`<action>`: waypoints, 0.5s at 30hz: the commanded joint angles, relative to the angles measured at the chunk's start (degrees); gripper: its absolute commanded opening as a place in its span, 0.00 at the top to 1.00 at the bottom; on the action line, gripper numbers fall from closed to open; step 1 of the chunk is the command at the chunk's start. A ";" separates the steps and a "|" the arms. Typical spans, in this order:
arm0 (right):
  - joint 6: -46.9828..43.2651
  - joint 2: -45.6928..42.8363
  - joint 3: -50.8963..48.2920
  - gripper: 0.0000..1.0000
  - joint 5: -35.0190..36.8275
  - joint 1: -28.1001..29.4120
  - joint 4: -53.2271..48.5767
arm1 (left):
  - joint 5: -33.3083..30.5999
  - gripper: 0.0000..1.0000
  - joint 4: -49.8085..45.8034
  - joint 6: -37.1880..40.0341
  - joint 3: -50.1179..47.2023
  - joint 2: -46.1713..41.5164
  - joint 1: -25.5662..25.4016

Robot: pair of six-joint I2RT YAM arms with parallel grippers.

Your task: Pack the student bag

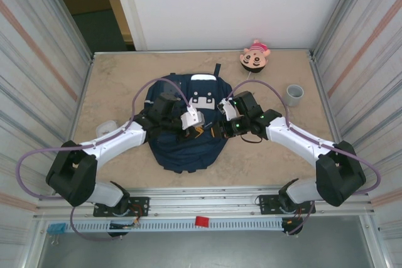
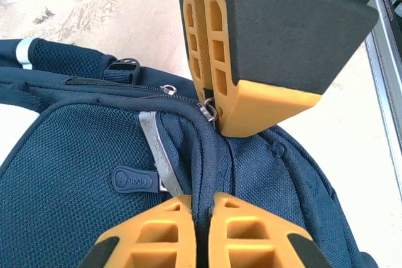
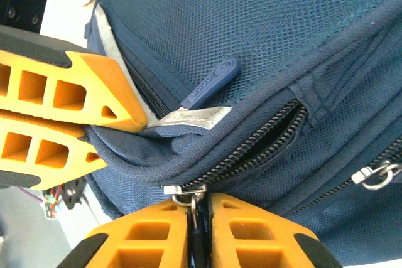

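From above, we see the student bag (image 1: pixel 182 149) lying flat mid-tabletop (image 1: pixel 113 86). Its long axis runs near to far, top handle toward the far wall and base close to the near edge. We find bare tabletop on both flanks; a doll (image 1: pixel 255 56) and a grey cup (image 1: pixel 294 95) sit far right.

At the left wrist, the left pincer (image 2: pixel 202 200) is clenched on the bag's piped seam (image 2: pixel 202 155).

At the right wrist, the right pincer (image 3: pixel 191 208) is closing on a zipper pull (image 3: pixel 185 194).
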 commanded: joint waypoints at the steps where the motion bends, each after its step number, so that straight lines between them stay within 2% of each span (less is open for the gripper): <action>1: -1.06 -0.14 -0.50 0.95 1.35 -0.26 -1.04 | 2.42 1.00 0.57 -0.69 -0.38 -3.16 0.86; 4: -0.73 -1.08 -1.05 1.00 3.39 -1.68 -2.10 | 2.49 1.00 0.39 -0.57 -0.96 -3.55 1.90; 10: -0.93 -2.56 -2.01 1.00 4.32 -5.94 -3.41 | 2.41 1.00 -3.38 2.28 -1.31 -5.06 3.64; 15: -1.14 -2.03 -1.52 1.00 2.38 -5.55 -2.26 | 3.35 1.00 -5.74 3.56 -1.63 -6.01 3.74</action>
